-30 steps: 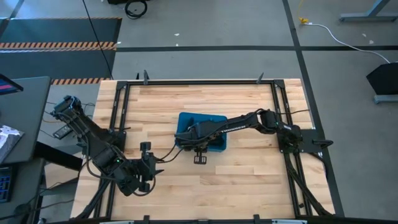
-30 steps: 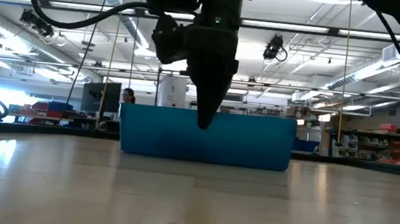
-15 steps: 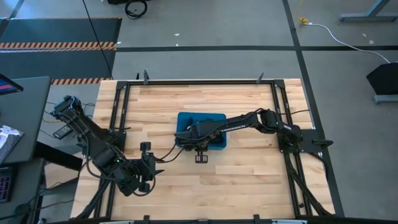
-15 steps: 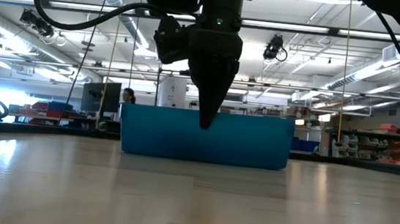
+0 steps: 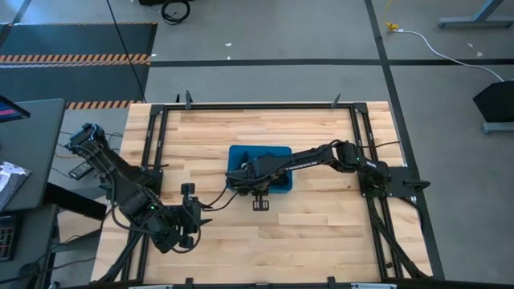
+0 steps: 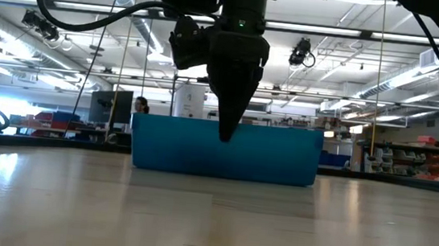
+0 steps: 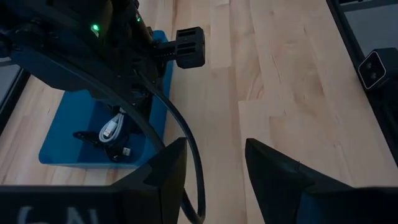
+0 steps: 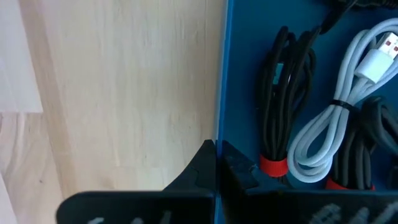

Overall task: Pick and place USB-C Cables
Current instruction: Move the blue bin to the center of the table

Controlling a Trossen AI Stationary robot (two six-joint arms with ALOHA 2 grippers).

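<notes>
Nothing has shifted: my right gripper (image 6: 225,132) is closed on the bin (image 6: 281,155) rim; descending risks pushing down on it, missing the cables (image 8: 292,112).

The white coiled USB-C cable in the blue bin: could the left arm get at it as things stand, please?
Probably not readily. The white coiled USB-C cable lies in the blue bin under the right arm's gripper, whose arm crosses above it, while the left gripper waits off by the table's near-left edge.
</notes>
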